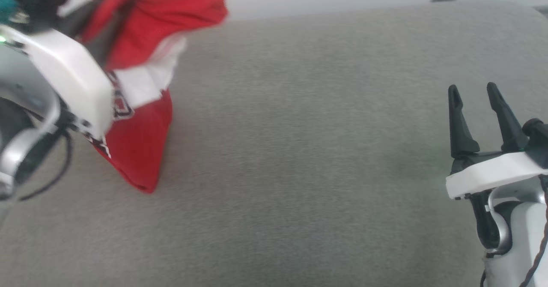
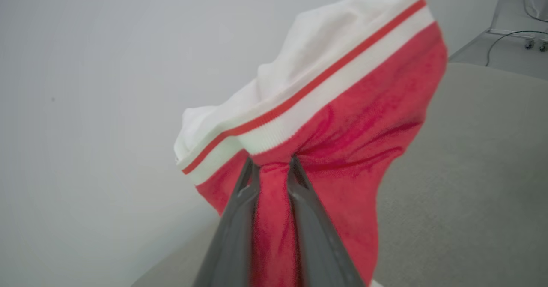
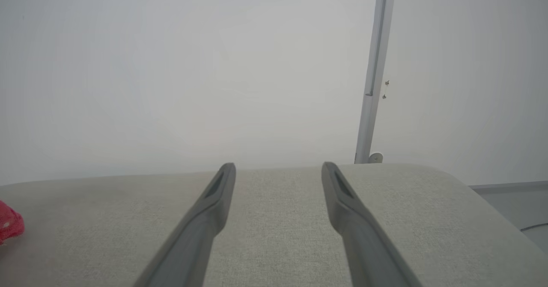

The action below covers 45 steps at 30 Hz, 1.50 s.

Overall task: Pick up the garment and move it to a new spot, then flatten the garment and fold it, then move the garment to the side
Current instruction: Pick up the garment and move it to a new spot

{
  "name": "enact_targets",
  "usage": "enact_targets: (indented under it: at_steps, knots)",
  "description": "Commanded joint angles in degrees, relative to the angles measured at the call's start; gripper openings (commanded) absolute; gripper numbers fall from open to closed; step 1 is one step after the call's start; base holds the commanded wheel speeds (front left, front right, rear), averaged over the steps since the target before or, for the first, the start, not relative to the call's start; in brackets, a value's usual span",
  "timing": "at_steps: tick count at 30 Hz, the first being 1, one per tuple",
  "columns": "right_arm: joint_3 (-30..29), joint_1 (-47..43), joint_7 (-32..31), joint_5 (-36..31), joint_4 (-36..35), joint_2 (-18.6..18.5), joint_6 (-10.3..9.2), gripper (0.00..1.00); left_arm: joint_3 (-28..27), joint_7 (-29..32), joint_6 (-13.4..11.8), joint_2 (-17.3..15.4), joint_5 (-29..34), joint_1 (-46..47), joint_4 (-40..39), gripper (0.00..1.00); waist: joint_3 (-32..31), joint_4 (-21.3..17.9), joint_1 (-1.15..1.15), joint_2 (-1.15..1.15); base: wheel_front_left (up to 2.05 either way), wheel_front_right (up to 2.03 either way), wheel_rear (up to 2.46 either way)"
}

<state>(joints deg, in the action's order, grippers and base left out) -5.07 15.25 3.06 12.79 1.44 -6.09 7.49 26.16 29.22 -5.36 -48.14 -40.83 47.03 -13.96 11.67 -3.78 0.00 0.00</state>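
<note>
Left pincer (image 2: 270,166) holds the garment (image 1: 141,150) up by one small bunch.
It is clamped on red cloth at the left, over the grey worktop (image 1: 299,158). The cloth might slip out and fall in a heap. At the right, the right pincer (image 1: 471,91) is spread apart, holding nothing.

The garment (image 1: 141,25) hangs bunched at about ten o'clock in the head view. It looks like a pair of red shorts with a white panel and a fragment of dark, white-outlined lettering across its middle. Its red lower end tapers to a point toward six o'clock, close over the grey padded surface (image 1: 299,150); whether they touch is unclear. In the left wrist view the left gripper (image 2: 270,165) pinches a red fold, and white cloth with red-and-white striped trim bulges toward one o'clock. A red scrap shows at eight o'clock in the right wrist view.
</note>
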Motion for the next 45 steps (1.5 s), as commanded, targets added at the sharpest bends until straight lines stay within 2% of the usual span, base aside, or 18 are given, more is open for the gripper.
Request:
enact_targets:
  at_steps: [1, 6, 13, 20, 28, 29, 30, 31, 36, 42, 45]
  knots:
    - [0.19, -0.24, 0.71, 0.46, 0.4, 0.39, 0.0, 1.0, 1.12, 0.95, -0.24, 0.94, 0.38, -0.81, -1.26, 0.0, 1.02, -3.51, 0.0, 0.0, 0.0, 0.0, 0.0]
    - [0.53, -0.24, 2.29, 0.91, 2.33, 1.26, 0.0, 1.0, 5.88, 3.3, 1.16, 3.35, 0.11, -2.31, -1.4, 0.0, 2.12, -7.44, 0.0, 0.0, 0.0, 0.0, 0.0]
    - [2.16, 0.45, 4.34, 1.46, 5.41, 2.07, 0.0, 1.0, 12.1, 4.17, 4.53, 6.53, -0.57, -5.67, 4.67, 0.0, 3.26, -11.07, 0.0, 0.0, 0.0, 0.0, 0.0]
    - [4.4, 1.59, 6.19, 2.05, 8.36, 2.69, 0.0, 1.0, 18.41, 1.88, 9.74, 10.51, -0.39, -8.57, 17.72, 0.0, 4.23, -13.69, 0.0, 0.0, 0.0, 0.0, 0.0]
    - [6.49, 2.52, 6.99, 2.43, 10.13, 3.02, 0.0, 1.0, 23.96, -0.74, 12.22, 15.17, -0.02, -8.93, 31.59, 0.0, 4.27, -14.46, 0.0, 0.0, 0.0, 0.0, 0.0]
    - [6.68, 2.48, 7.05, 2.28, 10.5, 3.05, 0.0, 1.0, 25.13, -1.16, 12.37, 16.07, -0.22, -8.68, 34.22, 0.18, 3.9, -14.17, 0.0, 0.0, 0.0, 0.0, 0.0]
    - [6.75, 2.53, 7.06, 2.23, 10.64, 3.06, 0.0, 1.0, 25.3, -1.68, 12.49, 16.58, -0.56, -8.46, 35.28, 0.53, 3.69, -13.94, 0.0, 0.0, 0.0, 0.0, 0.0]
    - [6.68, 2.5, 7.09, 2.24, 10.82, 3.08, 0.0, 1.0, 25.31, -2.31, 12.53, 17.19, -1.03, -8.02, 35.92, 1.0, 3.34, -13.61, 0.0, 0.0, 0.0, 0.0, 0.0]
    - [6.25, 1.59, 6.62, 1.84, 11.09, 2.46, 0.0, 1.0, 23.78, -6.91, 12.72, 17.73, -2.36, -5.19, 36.27, 1.0, 0.89, -11.25, 0.0, 0.0, 0.0, 0.0, 0.0]
    - [5.53, 0.12, 5.62, 2.18, 10.58, 1.38, 0.0, 1.0, 21.09, -13.88, 12.71, 15.89, -3.19, -6.16, 33.21, 1.0, -2.62, -7.4, 0.0, 0.0, 0.0, 0.0, 0.0]
    - [5.13, -0.67, 4.99, 2.03, 10.09, 0.95, 0.0, 1.0, 19.23, -17.57, 11.69, 14.28, -3.57, -7.71, 31.63, 1.0, -4.32, -5.32, 0.0, 0.0, 0.0, 0.0, 0.0]
